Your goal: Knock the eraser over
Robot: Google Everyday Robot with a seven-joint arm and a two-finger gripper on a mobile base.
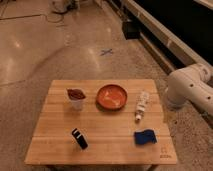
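1. The eraser, a small black block, appears to stand on end near the front-left of the wooden table, well apart from everything else on it.
2. It looks light and stiff, with a rubbery face likely to grip rather than slide. A sideways nudge high on its upper part should topple it, while a low push would probably only scoot it along the slats.
3. Behind it stands a white cup with something brown inside. It is close enough that a sweep towards the back risks clipping it.
4. At centre back sits an orange bowl. To its right a pale bottle lies on its side, and a blue sponge rests near the front-right corner.
5. The robot's white arm hangs beyond the table's right edge. The gripper is out of frame, so its state cannot be told.
6. The table top is flat, bare wood. The polished stone floor around it carries a blue cross mark.
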